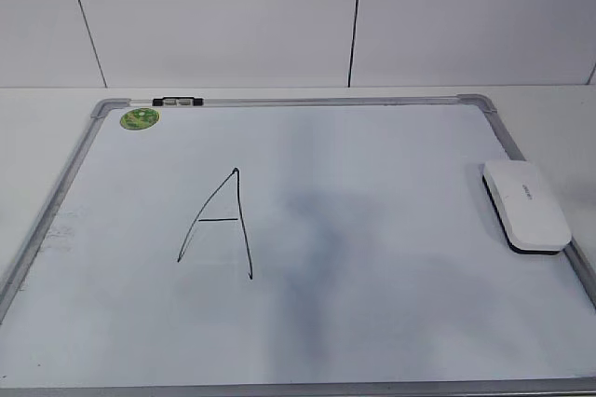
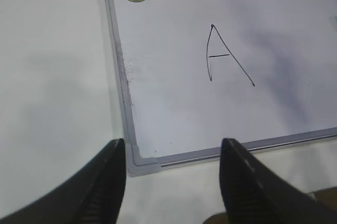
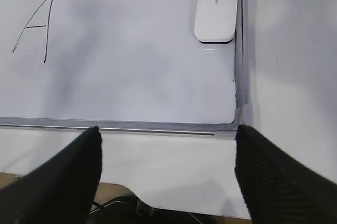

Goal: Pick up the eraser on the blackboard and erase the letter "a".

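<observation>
Eraser [image 1: 524, 203] sits by the board's [image 1: 372, 341] right frame, handy for the right tool [image 3: 166, 174]. Both tools, left [image 2: 174, 179] too, hang open and empty over the near edge. Only a capital "A" [image 1: 220, 225] shows.

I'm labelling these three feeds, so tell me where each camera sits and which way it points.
Exterior: in front of the table, looking down at a slant at the blackboard, the eraser and the back wall; no robot parts show.
Left wrist: above the board's near-left corner, facing across it; the left gripper has open jaws.
Right wrist: above the near-right corner; the right gripper has open jaws.
All three share the drawn letter A.
</observation>
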Available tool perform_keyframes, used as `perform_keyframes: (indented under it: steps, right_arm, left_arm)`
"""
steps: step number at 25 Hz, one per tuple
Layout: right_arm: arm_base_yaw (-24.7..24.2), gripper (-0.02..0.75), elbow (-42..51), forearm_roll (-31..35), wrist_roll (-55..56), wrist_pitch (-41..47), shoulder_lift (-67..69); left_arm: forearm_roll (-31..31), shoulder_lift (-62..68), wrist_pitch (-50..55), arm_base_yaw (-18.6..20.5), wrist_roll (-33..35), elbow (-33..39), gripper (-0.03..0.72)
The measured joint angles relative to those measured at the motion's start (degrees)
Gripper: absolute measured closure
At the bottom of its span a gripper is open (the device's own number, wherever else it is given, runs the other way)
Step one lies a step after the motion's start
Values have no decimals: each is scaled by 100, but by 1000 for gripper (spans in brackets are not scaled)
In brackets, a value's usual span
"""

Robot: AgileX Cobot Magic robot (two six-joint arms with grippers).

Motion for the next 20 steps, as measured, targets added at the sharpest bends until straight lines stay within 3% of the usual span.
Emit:
perform_keyframes:
  steps: [12,20]
  right_arm:
    - [0,143,1031,-25,-505,27,-1569]
    - [0,144,1601,-376,-814,56,-2312]
  left_arm:
    - [186,-612,10,-29,0,829,260]
    - [326,-972,10,-29,0,1479,262]
